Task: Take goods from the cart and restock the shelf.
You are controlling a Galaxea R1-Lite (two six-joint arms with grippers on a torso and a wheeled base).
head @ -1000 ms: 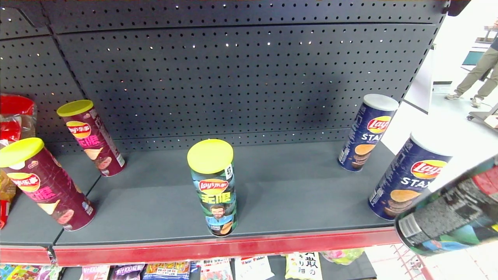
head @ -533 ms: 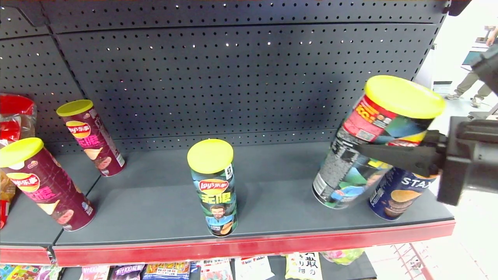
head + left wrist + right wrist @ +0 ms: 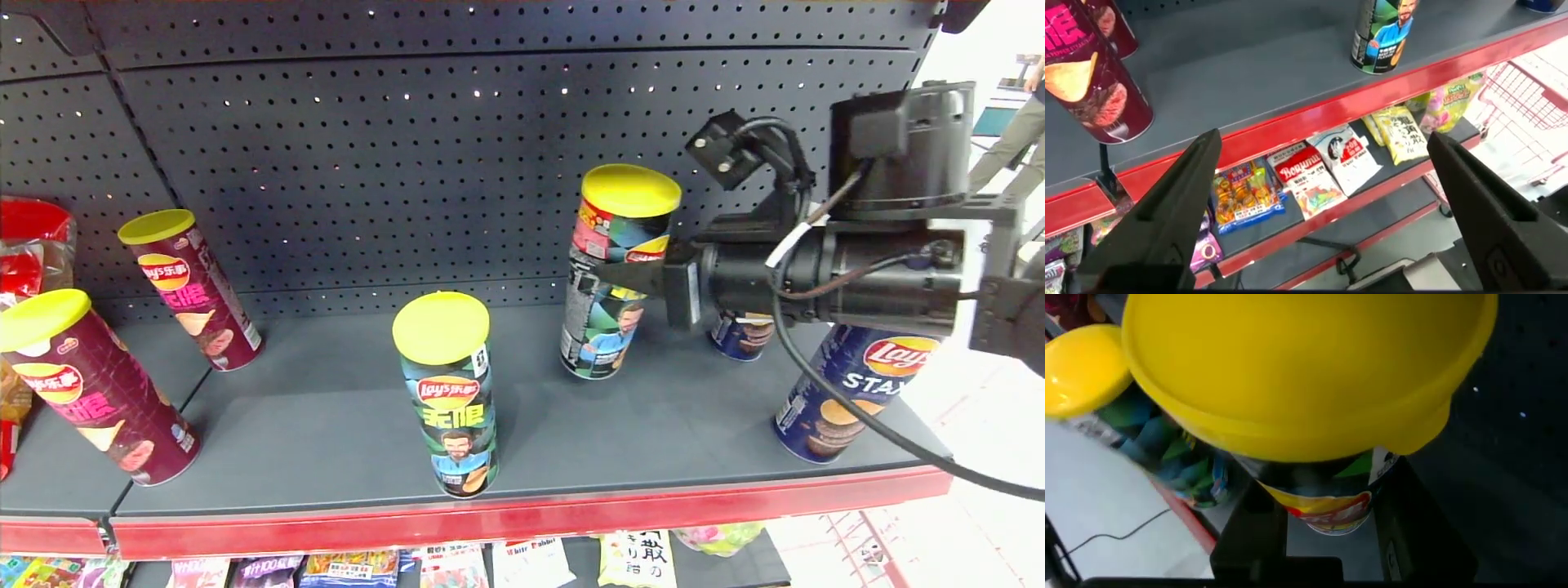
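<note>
My right gripper (image 3: 627,276) is shut on a green chip can (image 3: 602,327) with a yellow lid, gripping it around the middle. The can stands nearly upright at the back of the dark shelf (image 3: 326,408), right of the middle, its base at or just above the board. In the right wrist view the lid (image 3: 1298,367) sits above the dark fingers (image 3: 1249,539). A matching green can (image 3: 449,392) stands near the shelf's front. My left gripper (image 3: 1323,204) is open, low in front of the shelf's red edge (image 3: 1290,122).
Two maroon cans (image 3: 192,286) (image 3: 90,384) stand at the left. A blue can (image 3: 849,384) stands at the right end and another (image 3: 741,336) is partly hidden behind my right arm. Snack bags (image 3: 1331,163) fill the lower shelf. The red wire cart (image 3: 1523,98) is at the lower right.
The right arm has carried the green can from the lower right, over the shelf, then left and toward the back, turning it upright. The other cans have not moved.
</note>
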